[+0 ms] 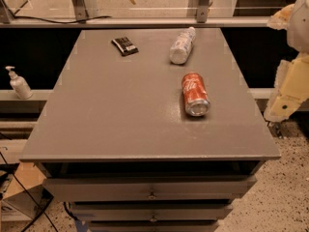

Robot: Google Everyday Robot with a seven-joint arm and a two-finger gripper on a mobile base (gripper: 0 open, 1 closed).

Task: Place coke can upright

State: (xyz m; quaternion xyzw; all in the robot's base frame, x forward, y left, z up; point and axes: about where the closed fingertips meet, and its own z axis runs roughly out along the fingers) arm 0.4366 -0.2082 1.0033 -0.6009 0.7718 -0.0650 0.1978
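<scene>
1. Far left, off the counter (120,120): soap dispenser (18,83) stands on the side ledge. Well apart from the work, no bearing on the approach.
2. Back left of centre: dark snack packet (125,45) lies flat. Out of the way.
3. Back, right of centre: clear plastic bottle (182,45) lies on its side, cap pointing away. It is near the far end of the target but apart from it. Judgement: keep any sweep or tilt from drifting rearward, since a nudged bottle would likely roll.
4. Right half of the counter: coke can (195,94) lies on its side, long axis running roughly front to back, one silver end facing the camera. Nothing touches it. Not yet upright, so the task looks to be at its start.
5. Far right, beyond the counter edge: end effector (286,98), cream-coloured, hangs beside and above the counter's right rim, well apart from the can. How far open it is cannot be told. It has no hold of the can.
6. Plan (judgement):
   - Bring the end effector over from the right and close across the can's round body near mid-length, not on the ends.
   - A can on its side rolls easily, so come down centred rather than glancing one flank.
   - Lift clear, rotate until a silver end faces down, and lower onto bare counter ahead of the bottle.
   - Release only when the base sits flat, as a tilted release would likely topple it.
</scene>
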